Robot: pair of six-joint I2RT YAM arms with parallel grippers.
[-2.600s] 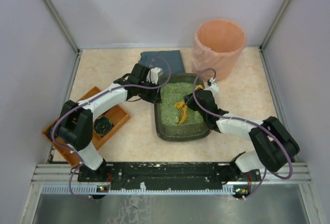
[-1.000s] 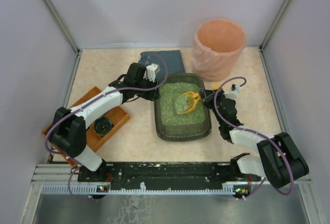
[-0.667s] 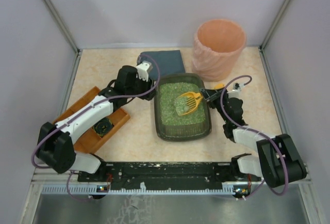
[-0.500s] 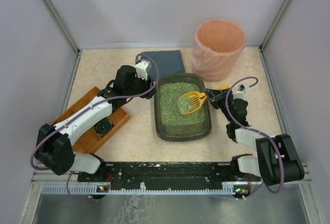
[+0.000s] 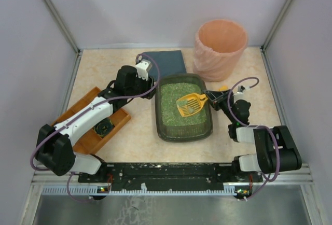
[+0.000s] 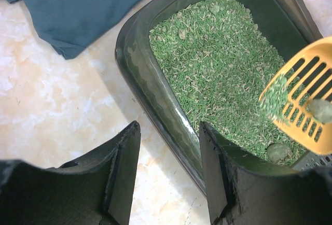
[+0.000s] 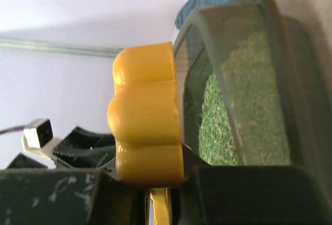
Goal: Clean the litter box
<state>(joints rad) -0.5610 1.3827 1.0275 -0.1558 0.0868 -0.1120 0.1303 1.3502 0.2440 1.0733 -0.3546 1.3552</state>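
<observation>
The litter box [image 5: 182, 136] is a dark tray of green litter in the middle of the table. Its near-left rim [image 6: 140, 74] shows in the left wrist view. My left gripper [image 5: 150, 87] is open just over that rim, and the jaws [image 6: 168, 147] hold nothing. My right gripper [image 5: 218, 99] is shut on the handle [image 7: 148, 116] of a yellow slotted scoop [image 5: 191, 104]. The scoop hangs over the right half of the box. It carries green litter and a greyish clump [image 6: 321, 110]. Another clump [image 6: 279, 152] lies in the litter below.
A tall peach bin [image 5: 220, 48] stands at the back right, close behind the box. A blue-grey cloth [image 5: 163, 61] lies behind the box's left corner. An orange-brown wooden tray [image 5: 91, 124] holding a dark round object [image 5: 104, 126] sits at the left.
My left gripper has let go of the box's left rim and drawn slightly back to the left. My right gripper has pulled right, lifting the scoop out of the litter.
</observation>
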